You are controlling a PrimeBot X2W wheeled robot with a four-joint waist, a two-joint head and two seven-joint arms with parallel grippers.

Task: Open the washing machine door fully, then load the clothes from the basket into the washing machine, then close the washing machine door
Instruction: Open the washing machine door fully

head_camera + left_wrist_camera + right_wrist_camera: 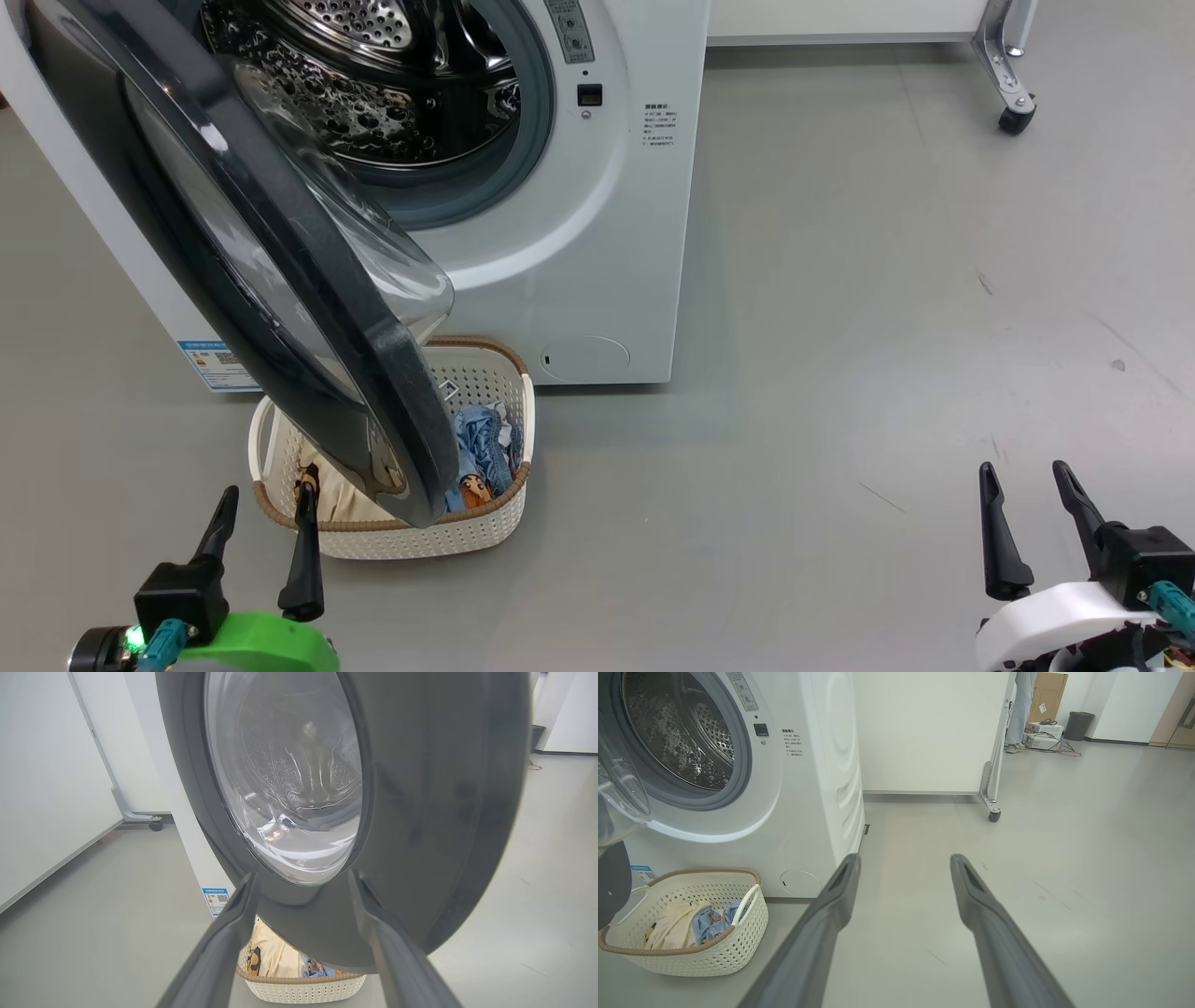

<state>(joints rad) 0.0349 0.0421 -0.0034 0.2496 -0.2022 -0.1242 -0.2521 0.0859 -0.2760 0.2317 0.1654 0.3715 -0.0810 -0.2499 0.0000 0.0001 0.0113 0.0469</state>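
In the head view the washing machine door [280, 271] stands swung out across the upper left of the frame, its lower edge over the basket [439, 539], which sits on the floor [840, 373] just in front of the washing machine [597, 243] with the clothes [481, 448] inside. The left gripper [269, 485], at lower left near the basket, is spread wide and empty. The right gripper [1022, 467], at lower right, is likewise open-fingered and empty, well apart from the basket.

Grey floor [840, 373], lightly scuffed; white partition [924, 732] on castors [994, 815]; dark bin [1078, 725] and cardboard box [1048, 690] near far wall [1125, 704].
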